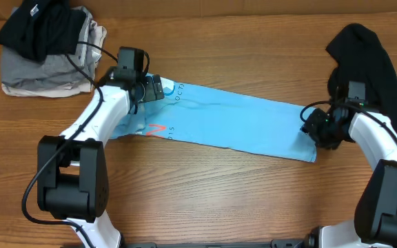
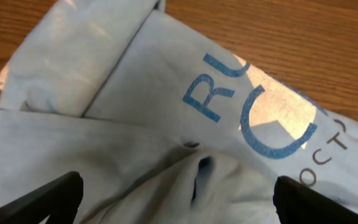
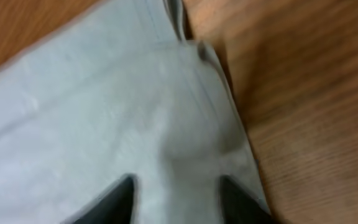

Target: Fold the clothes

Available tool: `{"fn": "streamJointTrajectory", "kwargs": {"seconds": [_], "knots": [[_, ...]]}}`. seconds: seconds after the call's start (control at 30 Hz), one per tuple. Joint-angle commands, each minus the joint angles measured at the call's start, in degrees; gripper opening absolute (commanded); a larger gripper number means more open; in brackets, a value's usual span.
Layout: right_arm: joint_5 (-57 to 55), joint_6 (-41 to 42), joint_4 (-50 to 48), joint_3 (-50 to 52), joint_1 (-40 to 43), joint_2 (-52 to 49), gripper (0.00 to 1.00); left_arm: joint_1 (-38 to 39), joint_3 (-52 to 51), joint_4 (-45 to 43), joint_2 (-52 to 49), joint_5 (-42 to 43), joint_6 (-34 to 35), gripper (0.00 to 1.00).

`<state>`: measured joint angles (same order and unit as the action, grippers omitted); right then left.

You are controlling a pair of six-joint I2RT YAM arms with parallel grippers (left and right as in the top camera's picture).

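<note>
The light-blue T-shirt (image 1: pixel 240 120) lies on the table as a long folded strip running from upper left to lower right, with blue lettering and a red-orange mark at its left end. My left gripper (image 1: pixel 154 89) is just above the left end. In the left wrist view its fingers (image 2: pixel 176 180) are wide open astride a raised wrinkle of the shirt (image 2: pixel 135 93). My right gripper (image 1: pixel 310 127) is at the right end. In the right wrist view its fingers (image 3: pixel 176 183) are open over the hem corner of the shirt (image 3: pixel 104 112). A black garment (image 1: pixel 367 65) lies at the far right.
A stack of folded clothes stands at the back left, a black piece (image 1: pixel 36 27) on grey ones (image 1: pixel 40 76). The wooden table (image 1: pixel 219 200) is bare in front of the shirt. Both arm bases stand at the front edge.
</note>
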<state>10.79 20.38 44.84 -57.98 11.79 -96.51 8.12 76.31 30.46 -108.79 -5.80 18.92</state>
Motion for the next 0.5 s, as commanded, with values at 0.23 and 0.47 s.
{"fn": "streamJointTrajectory", "kwargs": {"seconds": [0.23,0.47], "knots": [[0.44,-12.11,3.13,-0.81,2.38,-1.33,1.0,-2.56,22.43,24.17,-0.04,0.74,-5.77,1.0],[0.26,-12.09,-1.36,2.21,2.14,-4.5,0.94,-2.6,25.18,26.4,-0.09,0.94,-7.63,1.0]]}}
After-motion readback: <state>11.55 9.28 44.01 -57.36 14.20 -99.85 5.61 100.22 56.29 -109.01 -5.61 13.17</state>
